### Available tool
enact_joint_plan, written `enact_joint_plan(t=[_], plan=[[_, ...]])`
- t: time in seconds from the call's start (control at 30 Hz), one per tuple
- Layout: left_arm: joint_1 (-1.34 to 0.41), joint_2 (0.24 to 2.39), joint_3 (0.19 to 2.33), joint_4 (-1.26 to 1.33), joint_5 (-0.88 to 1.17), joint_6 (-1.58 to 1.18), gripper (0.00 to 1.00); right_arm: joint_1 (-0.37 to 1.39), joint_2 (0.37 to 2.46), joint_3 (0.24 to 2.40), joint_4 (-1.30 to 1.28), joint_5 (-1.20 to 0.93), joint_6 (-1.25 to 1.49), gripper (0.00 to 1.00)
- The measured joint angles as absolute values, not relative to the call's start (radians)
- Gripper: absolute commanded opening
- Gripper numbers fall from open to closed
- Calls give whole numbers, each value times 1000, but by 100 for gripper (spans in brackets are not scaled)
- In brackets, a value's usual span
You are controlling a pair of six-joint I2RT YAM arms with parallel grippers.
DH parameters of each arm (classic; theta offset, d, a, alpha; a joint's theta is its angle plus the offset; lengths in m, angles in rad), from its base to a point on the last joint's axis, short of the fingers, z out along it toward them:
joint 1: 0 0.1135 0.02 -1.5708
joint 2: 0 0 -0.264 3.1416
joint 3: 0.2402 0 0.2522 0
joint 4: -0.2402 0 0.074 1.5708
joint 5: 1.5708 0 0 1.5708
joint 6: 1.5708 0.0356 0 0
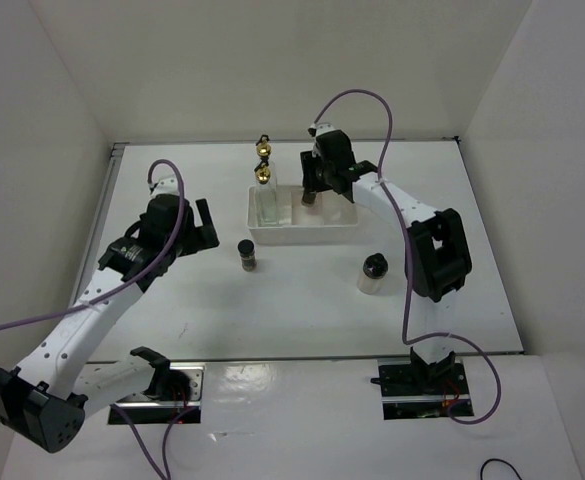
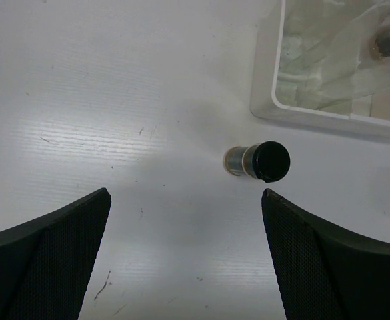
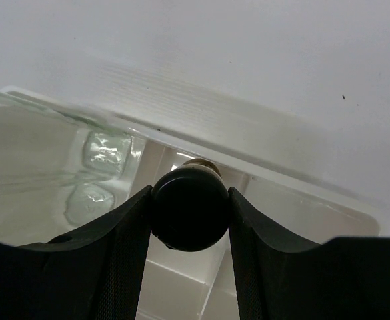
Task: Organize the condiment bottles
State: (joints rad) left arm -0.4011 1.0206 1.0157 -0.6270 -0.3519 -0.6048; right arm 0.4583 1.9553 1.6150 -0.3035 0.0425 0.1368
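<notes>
Two tall clear glass bottles (image 1: 265, 190) with gold pourer tops stand in the left end of the white divided tray (image 1: 327, 235). My right gripper (image 1: 311, 192) is shut on a small dark black-capped jar (image 3: 190, 208) and holds it over the tray's middle compartment (image 3: 181, 287). The other small dark jar (image 1: 247, 254) stands on the table in front of the tray and shows in the left wrist view (image 2: 258, 160). The squat pale black-capped jar (image 1: 373, 273) stands at the front right. My left gripper (image 1: 204, 230) is open and empty, left of the dark jar.
White walls enclose the table on three sides. The tray's near wall (image 2: 328, 120) lies just beyond the loose dark jar. The right arm's elbow (image 1: 437, 255) hangs right of the pale jar.
</notes>
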Motion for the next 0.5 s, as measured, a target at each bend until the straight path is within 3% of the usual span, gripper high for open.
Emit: enact_joint_plan(t=[0.37, 0.5], plan=[[-369, 1032, 1016, -609, -321, -600, 100, 460, 2019, 1623, -290, 41, 141, 29], [-360, 1046, 1016, -602, -312, -598, 100, 460, 2030, 1625, -284, 41, 142, 42]])
